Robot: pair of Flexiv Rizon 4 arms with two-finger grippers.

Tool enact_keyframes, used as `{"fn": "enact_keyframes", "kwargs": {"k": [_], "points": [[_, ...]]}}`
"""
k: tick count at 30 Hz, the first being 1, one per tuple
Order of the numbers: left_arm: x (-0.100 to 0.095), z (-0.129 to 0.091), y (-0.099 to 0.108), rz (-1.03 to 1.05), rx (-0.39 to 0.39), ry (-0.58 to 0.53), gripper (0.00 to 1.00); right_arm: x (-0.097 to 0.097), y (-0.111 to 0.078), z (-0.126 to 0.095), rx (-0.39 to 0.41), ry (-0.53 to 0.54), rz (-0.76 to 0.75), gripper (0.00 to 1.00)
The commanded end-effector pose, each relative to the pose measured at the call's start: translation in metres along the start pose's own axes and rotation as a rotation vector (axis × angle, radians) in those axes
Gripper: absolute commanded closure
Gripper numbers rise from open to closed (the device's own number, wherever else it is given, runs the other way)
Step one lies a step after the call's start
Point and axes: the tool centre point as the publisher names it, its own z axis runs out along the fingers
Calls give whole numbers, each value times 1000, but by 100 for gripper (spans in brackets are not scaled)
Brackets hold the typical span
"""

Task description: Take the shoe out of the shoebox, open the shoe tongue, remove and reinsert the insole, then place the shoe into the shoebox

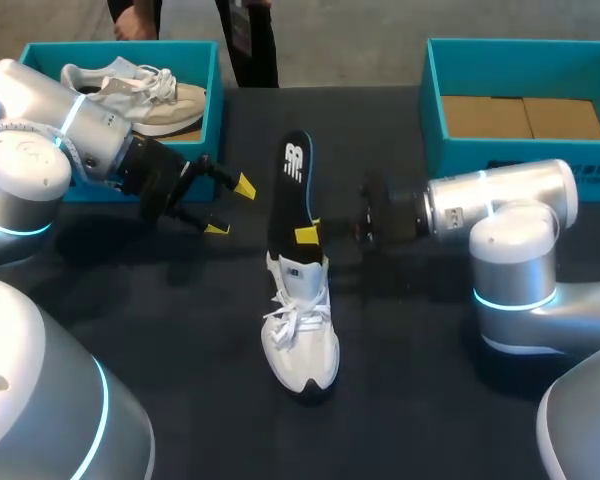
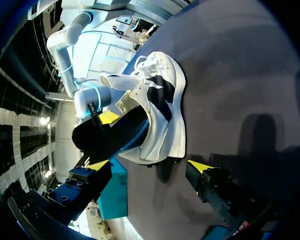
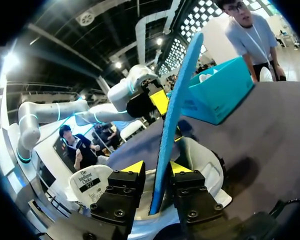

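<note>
Insole (image 1: 293, 190) pinched between both fingers of right hand (image 3: 156, 168), the yellow tips drawn in close on its two faces. Stands steeply, lower end tucked inside shoe (image 1: 300, 330), upper end leaning toward the far side of bench (image 1: 130, 300). Black on the upper face with a white logo near the top; blue on the underside and round the edge. Shoe white with black panels, laces loose, upright on its sole mid-bench, toe toward the robot, outside both boxes. Small dark label on the tongue, print not legible. Left hand (image 1: 230, 207) spread wide and holding nothing, hovering left of the insole, just in front of left box (image 1: 212, 70). Inside that teal box, second shoe (image 1: 130, 92), pale. Right box (image 1: 435, 110), teal as well, at the far right, brown card inside.
</note>
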Motion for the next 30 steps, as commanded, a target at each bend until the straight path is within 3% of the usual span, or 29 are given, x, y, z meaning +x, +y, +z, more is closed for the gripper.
{"fn": "enact_keyframes", "kwargs": {"k": [1,10,11,13,30], "points": [[0,1,-1,1,-3,1,0,-2,9,5,15,-3,-2,71],[0,1,-1,1,-3,1,0,-4,16,6,7,-17,-6,76],[0,1,-1,1,-3,1,0,-4,16,6,5,-18,-6,79],[0,1,-1,1,-3,1,0,-4,17,6,4,-18,-7,100],[0,1,-1,1,-3,1,0,-2,11,10,54,0,4,100]]}}
